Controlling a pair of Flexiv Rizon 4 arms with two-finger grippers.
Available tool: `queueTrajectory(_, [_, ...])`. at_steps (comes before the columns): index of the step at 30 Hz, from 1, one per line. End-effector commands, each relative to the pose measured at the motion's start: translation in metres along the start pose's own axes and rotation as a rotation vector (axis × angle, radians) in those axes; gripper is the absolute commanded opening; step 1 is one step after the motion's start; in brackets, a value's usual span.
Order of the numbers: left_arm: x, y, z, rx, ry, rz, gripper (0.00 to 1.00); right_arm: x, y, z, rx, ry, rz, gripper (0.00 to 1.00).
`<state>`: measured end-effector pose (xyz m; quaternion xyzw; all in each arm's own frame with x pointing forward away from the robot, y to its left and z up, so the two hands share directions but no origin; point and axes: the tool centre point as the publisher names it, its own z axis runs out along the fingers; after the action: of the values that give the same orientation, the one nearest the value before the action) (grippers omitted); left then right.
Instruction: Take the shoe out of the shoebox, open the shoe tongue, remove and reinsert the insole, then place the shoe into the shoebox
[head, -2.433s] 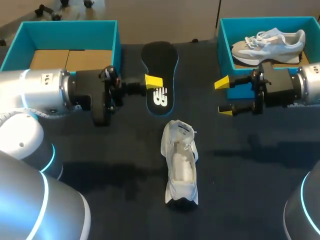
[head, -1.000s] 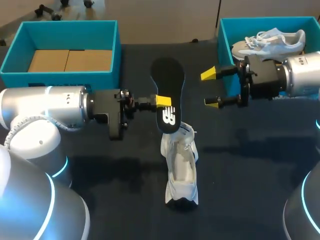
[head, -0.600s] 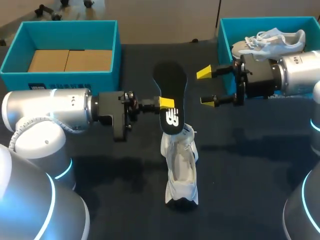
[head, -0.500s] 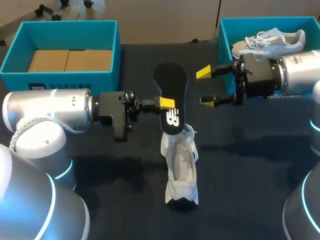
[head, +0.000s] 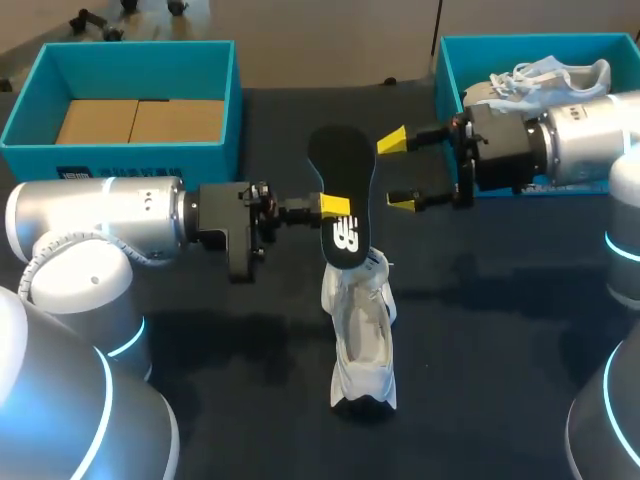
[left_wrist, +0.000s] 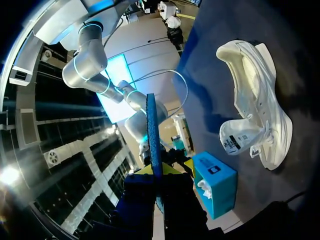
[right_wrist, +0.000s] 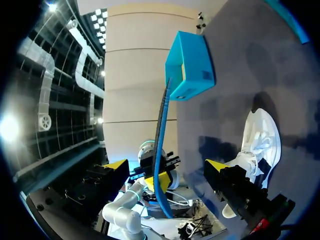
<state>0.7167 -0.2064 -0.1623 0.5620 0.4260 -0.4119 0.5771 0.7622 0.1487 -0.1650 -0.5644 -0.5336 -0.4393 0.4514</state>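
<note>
While the left gripper (head: 335, 207) pinches the black insole (head: 340, 160) by one edge and holds it raised, the white shoe (head: 360, 330) lies on the table just below. The right gripper (head: 397, 172) hangs just beside the insole, fingers spread, holding nothing. Behind it, a second shoe (head: 545, 72) sits in the blue shoebox (head: 530, 41).

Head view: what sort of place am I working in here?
Probably a robot lab bench staged for shoe handling: a dark table, a teal left shoebox and right shoebox, and a white shoe with its insole held by the left gripper.
</note>
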Motion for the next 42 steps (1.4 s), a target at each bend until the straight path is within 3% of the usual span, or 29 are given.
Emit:
queueTrajectory(1, [0.0, -0.001, 0.001, -0.003, 0.0, 0.002, 0.0, 0.006, 0.006, 0.009, 0.001, -0.023, 0.008, 1.0])
queueTrajectory(12, [0.0, -0.001, 0.001, -0.003, 0.0, 0.002, 0.0, 0.005, -0.005, 0.019, -0.042, -0.015, 0.051, 0.95])
queueTrajectory(16, [0.0, -0.001, 0.001, -0.003, 0.0, 0.002, 0.0, 0.006, -0.01, 0.024, -0.05, -0.022, 0.058, 0.77])
queueTrajectory(19, [0.0, -0.001, 0.001, -0.003, 0.0, 0.002, 0.0, 0.008, -0.012, 0.027, -0.055, -0.042, 0.05, 0.71])
queueTrajectory(27, [0.0, -0.001, 0.001, -0.003, 0.0, 0.002, 0.0, 0.01, -0.015, 0.031, -0.059, -0.059, 0.02, 0.76])
queueTrajectory(29, [0.0, -0.001, 0.001, -0.003, 0.0, 0.002, 0.0, 0.011, -0.014, 0.033, -0.065, -0.072, 0.021, 0.71])
queueTrajectory(33, [0.0, -0.001, 0.001, -0.003, 0.0, 0.002, 0.0, 0.013, -0.013, 0.037, -0.058, -0.094, 0.005, 0.5])
queueTrajectory(42, [0.0, -0.001, 0.001, -0.003, 0.0, 0.002, 0.0, 0.018, -0.011, 0.038, -0.053, -0.14, -0.03, 0.46])
